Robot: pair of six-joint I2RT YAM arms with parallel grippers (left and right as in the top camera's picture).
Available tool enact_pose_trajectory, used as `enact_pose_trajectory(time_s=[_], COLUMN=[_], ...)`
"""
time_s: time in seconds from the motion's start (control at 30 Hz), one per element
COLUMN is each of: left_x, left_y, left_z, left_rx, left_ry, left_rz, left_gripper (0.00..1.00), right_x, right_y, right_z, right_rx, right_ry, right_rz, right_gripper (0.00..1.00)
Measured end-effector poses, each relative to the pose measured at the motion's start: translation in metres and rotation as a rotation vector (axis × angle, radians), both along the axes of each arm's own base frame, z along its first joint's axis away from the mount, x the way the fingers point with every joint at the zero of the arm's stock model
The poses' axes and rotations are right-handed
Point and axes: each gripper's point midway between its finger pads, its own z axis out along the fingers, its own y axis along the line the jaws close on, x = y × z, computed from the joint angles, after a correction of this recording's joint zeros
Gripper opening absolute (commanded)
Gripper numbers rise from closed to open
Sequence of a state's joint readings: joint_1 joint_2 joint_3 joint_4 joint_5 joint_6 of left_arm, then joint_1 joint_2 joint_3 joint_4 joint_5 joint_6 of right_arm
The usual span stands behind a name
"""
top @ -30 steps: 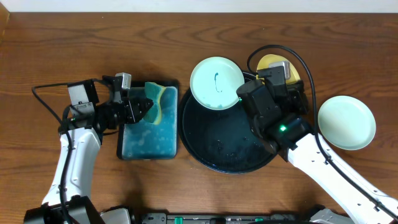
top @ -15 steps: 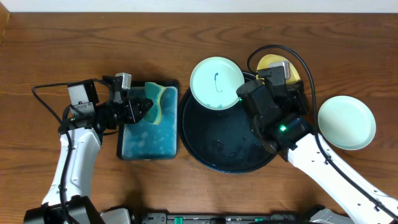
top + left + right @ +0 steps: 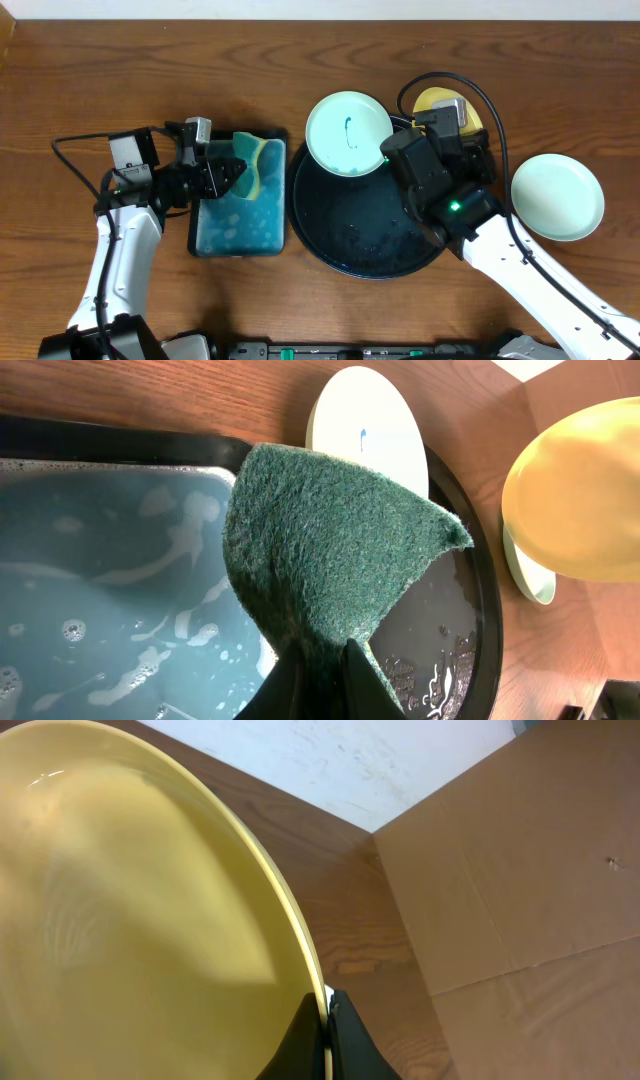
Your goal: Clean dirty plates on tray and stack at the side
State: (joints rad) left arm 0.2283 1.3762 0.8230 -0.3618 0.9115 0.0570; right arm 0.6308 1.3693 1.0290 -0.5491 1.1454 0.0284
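My right gripper [image 3: 327, 1020] is shut on the rim of the pale yellow plate [image 3: 130, 910] and holds it tilted over the back right edge of the black tray [image 3: 340, 235]; overhead the plate [image 3: 432, 100] is mostly hidden by the arm. A mint plate with a dark smear [image 3: 347, 133] rests on the tray's back left rim and shows in the left wrist view [image 3: 365, 435]. Another mint plate [image 3: 557, 196] lies on the table at the right. My left gripper [image 3: 320, 665] is shut on a green scouring sponge [image 3: 330, 550], held above the basin [image 3: 238, 215].
The rectangular black basin holds blue-green soapy water [image 3: 110, 560] just left of the tray. A black cable [image 3: 445, 82] loops behind the right arm. Brown cardboard [image 3: 520, 850] stands beyond the table.
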Motion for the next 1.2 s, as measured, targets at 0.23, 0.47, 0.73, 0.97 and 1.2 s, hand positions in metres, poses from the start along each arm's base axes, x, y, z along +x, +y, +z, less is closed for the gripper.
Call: enact_pose_trajectory(time_s=[0.23, 0.47, 0.73, 0.97, 1.2], left_x=[0.0, -0.0004, -0.0028, -0.003, -0.0062], left_y=[0.0, -0.001, -0.0072, -0.0073, -0.008], left_z=[0.0, 0.0008, 0.0065, 0.0064, 0.0043], left_rx=[0.0, -0.004, -0.029, -0.025, -0.029], left_ry=[0.0, -0.004, -0.037, -0.042, -0.021], left_rz=[0.0, -0.007, -0.052, -0.058, -0.057], left_gripper=[0.07, 0.07, 0.07, 0.08, 0.07], right_x=[0.0, -0.0003, -0.0005, -0.0006, -0.0006], right_y=[0.0, -0.0003, -0.0004, -0.0005, -0.0005], right_z=[0.0, -0.0003, -0.0005, -0.0006, -0.0006], right_rx=[0.0, -0.002, -0.004, -0.004, -0.004], right_ry=[0.0, 0.003, 0.004, 0.006, 0.006], right_rz=[0.0, 0.0, 0.0, 0.0, 0.0], right_gripper=[0.01, 0.01, 0.01, 0.01, 0.01])
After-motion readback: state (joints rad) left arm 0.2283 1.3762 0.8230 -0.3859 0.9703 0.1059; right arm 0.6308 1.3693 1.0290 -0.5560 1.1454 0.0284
